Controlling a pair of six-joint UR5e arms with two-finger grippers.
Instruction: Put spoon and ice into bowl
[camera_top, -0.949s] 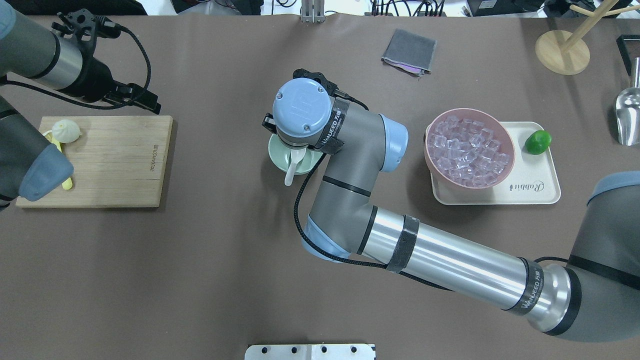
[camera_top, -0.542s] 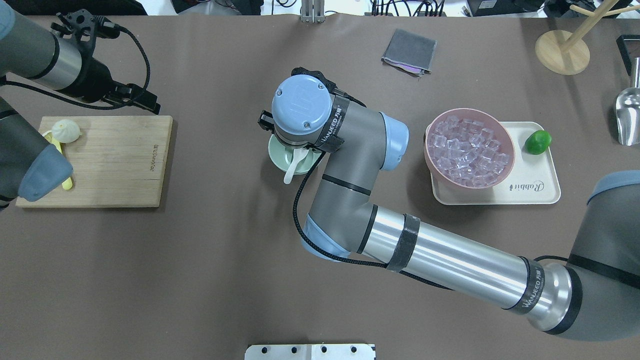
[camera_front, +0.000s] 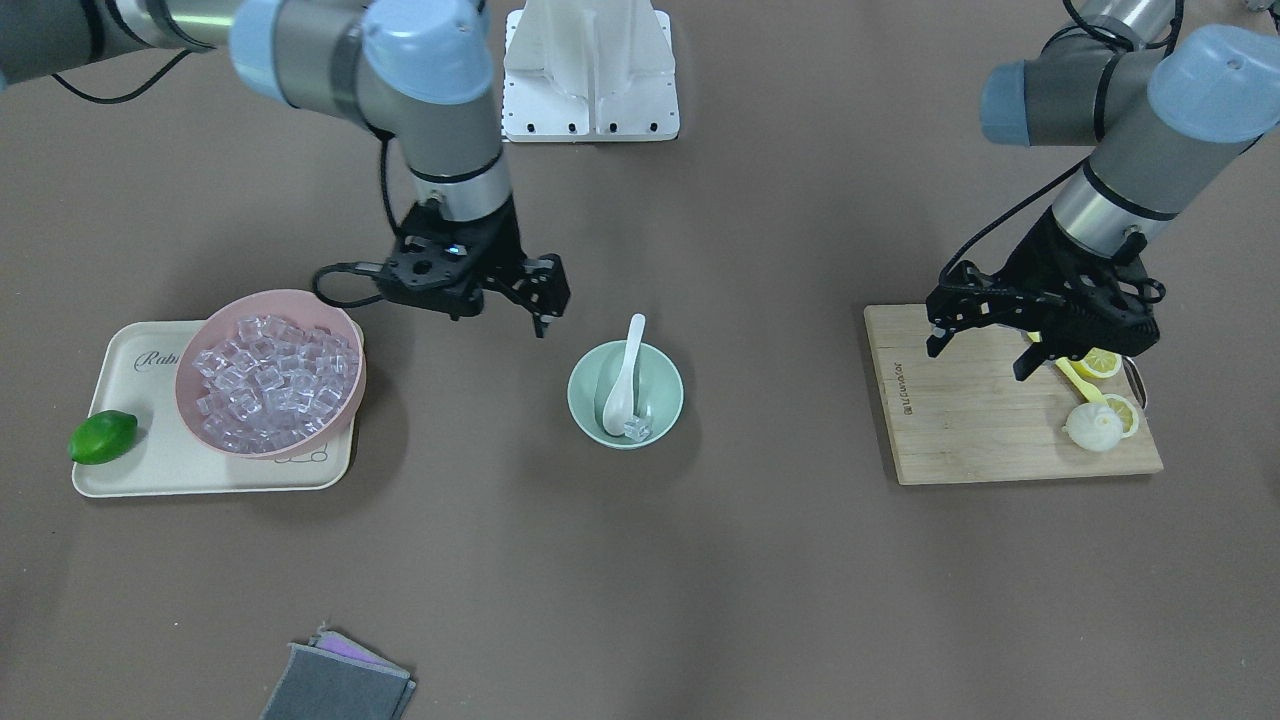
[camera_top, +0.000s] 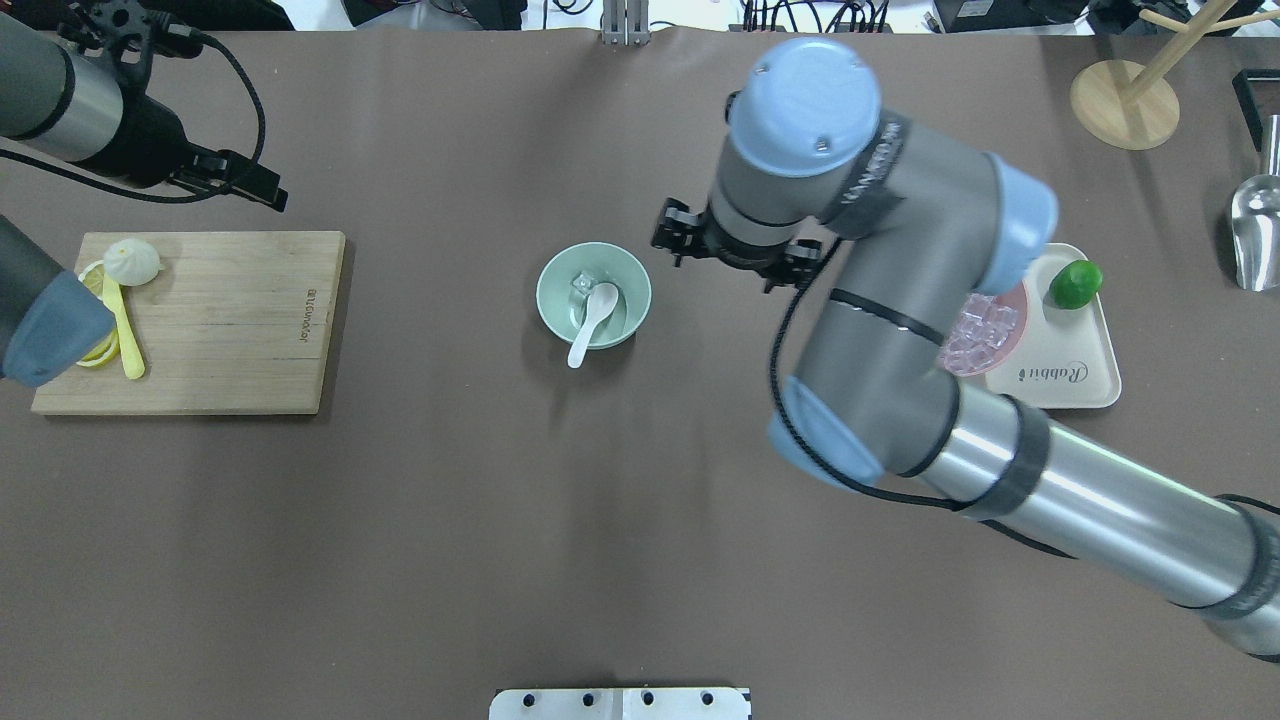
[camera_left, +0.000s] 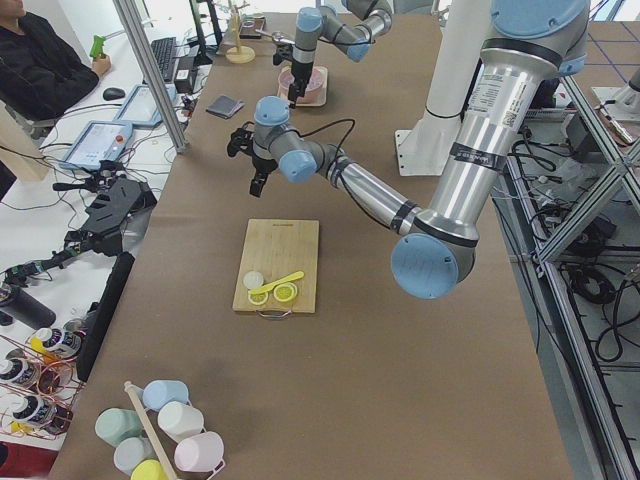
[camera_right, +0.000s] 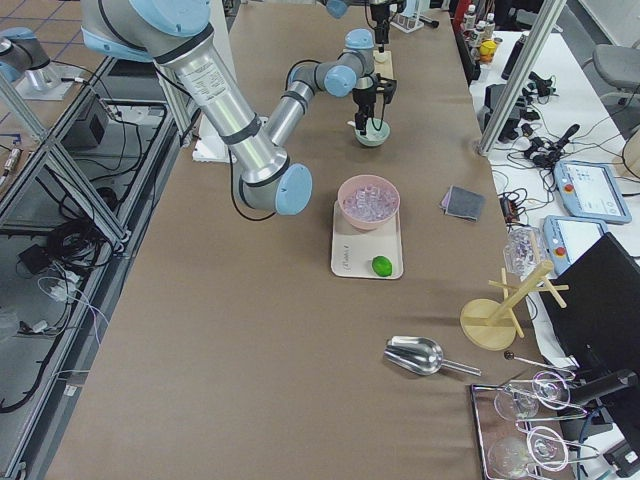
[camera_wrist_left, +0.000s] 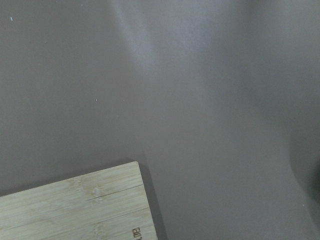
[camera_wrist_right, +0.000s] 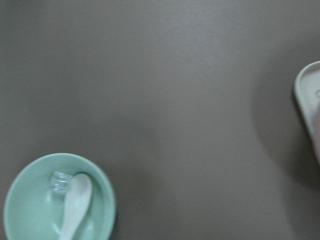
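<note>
The mint-green bowl (camera_top: 546, 276) stands at mid-table with the white spoon (camera_top: 590, 318) in it, handle over the near rim, and one clear ice cube (camera_top: 580, 284) beside the scoop. All three also show in the front view: bowl (camera_front: 580, 402), spoon (camera_front: 624, 376), cube (camera_front: 637, 430). The right wrist view has them at lower left, bowl (camera_wrist_right: 30, 167). My right gripper (camera_front: 536, 314) hangs open and empty between this bowl and the pink bowl of ice (camera_front: 270, 375). My left gripper (camera_front: 985, 352) is open and empty above the cutting board.
The pink bowl sits on a cream tray (camera_top: 1060, 375) with a lime (camera_top: 1076, 283). The wooden cutting board (camera_top: 230, 320) at left carries lemon pieces and a yellow utensil (camera_top: 126, 335). A grey cloth (camera_top: 820, 100), a metal scoop (camera_top: 1255, 230) and a wooden stand (camera_top: 1125, 100) lie at the far side.
My right arm has lifted off the green bowl and swung right toward the pink bowl. An ice cube now shows in the green bowl beside the spoon. My left arm drew back slightly.
</note>
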